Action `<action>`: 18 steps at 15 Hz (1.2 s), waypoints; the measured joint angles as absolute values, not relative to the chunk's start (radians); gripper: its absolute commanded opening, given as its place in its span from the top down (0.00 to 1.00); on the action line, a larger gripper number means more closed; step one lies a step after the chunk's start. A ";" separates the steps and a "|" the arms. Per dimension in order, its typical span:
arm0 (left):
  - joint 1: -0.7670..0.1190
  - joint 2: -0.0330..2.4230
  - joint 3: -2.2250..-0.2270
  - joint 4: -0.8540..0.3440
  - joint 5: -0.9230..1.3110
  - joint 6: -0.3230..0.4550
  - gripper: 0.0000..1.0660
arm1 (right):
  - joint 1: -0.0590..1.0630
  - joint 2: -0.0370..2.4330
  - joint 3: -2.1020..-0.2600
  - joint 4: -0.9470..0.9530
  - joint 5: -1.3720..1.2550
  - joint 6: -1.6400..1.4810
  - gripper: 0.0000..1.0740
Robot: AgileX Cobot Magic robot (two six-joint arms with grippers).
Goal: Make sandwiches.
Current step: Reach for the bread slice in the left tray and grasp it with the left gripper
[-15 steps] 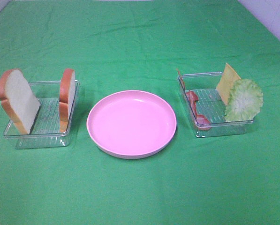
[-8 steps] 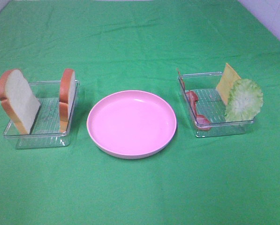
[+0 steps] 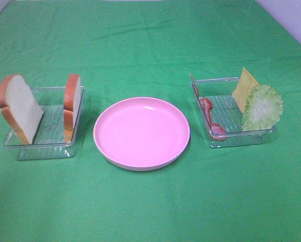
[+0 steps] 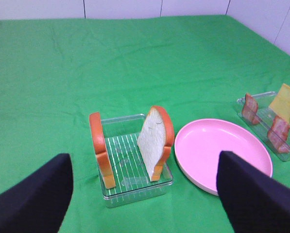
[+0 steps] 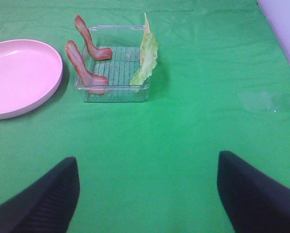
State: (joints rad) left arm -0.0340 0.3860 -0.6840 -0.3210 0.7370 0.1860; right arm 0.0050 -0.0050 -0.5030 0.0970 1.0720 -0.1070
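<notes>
1. Two bread slices (image 3: 20, 108) stood on edge in a clear tray (image 3: 39, 147) on the left of the green cloth (image 3: 150, 40), one against each side wall.
2. The lettuce (image 3: 262, 107), cheese square (image 3: 245, 86) and bacon strips (image 3: 211, 118) leaned in a second tray (image 3: 236, 139) on the right.
3. A pink plate (image 3: 141, 132) lay between the trays, touching neither.
4. The left gripper (image 4: 145, 167) hung short of the bread, fingers spread wide and gripping nothing.
5. The right gripper (image 5: 148, 165) hung over bare cloth, fingers likewise wide apart, gripping nothing.
</notes>
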 measured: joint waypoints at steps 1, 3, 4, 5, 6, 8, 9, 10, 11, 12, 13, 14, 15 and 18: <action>-0.034 0.609 -0.791 -0.333 0.745 0.186 0.28 | 0.005 -0.005 -0.503 0.097 1.072 -0.107 0.31; -0.034 0.828 -0.929 -0.351 0.822 0.191 0.28 | 0.005 -0.005 -0.503 0.097 1.072 -0.107 0.31; -0.034 0.925 -1.002 -0.351 0.881 0.197 0.28 | 0.005 -0.005 -0.503 0.097 1.072 -0.107 0.31; -0.034 1.017 -1.075 -0.351 0.944 0.203 0.28 | 0.005 -0.005 -0.503 0.097 1.072 -0.107 0.31; -0.034 1.114 -1.151 -0.351 1.011 0.205 0.28 | 0.005 -0.005 -0.503 0.097 1.072 -0.107 0.31; -0.034 1.231 -1.240 -0.355 1.084 0.201 0.28 | 0.005 -0.005 -0.503 0.097 1.072 -0.107 0.31; -0.040 1.293 -1.280 -0.355 1.117 0.185 0.28 | 0.005 -0.005 -0.503 0.097 1.072 -0.107 0.31; -0.059 1.374 -1.327 -0.353 1.154 0.163 0.28 | 0.005 -0.005 -0.503 0.097 1.072 -0.107 0.31; -0.085 1.440 -1.361 -0.342 1.175 0.143 0.28 | 0.005 -0.005 -0.503 0.097 1.072 -0.107 0.31; -0.117 1.510 -1.397 -0.313 1.187 0.116 0.28 | 0.005 -0.005 -0.503 0.097 1.072 -0.107 0.31; -0.155 1.574 -1.433 -0.260 1.201 0.063 0.28 | 0.005 -0.005 -0.503 0.097 1.072 -0.107 0.31; -0.191 1.622 -1.461 -0.207 1.207 0.000 0.28 | 0.005 -0.005 -0.503 0.097 1.072 -0.107 0.31; -0.229 1.675 -1.496 -0.137 1.211 -0.078 0.28 | 0.005 -0.005 -0.503 0.097 1.072 -0.107 0.31; -0.345 1.803 -1.558 0.000 1.210 -0.224 0.28 | 0.005 -0.005 -0.503 0.097 1.072 -0.107 0.31</action>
State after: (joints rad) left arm -0.3450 1.8030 -1.5580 0.0000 1.2100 -0.2240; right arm 0.0050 -0.0050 -0.5030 0.0970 1.0720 -0.1070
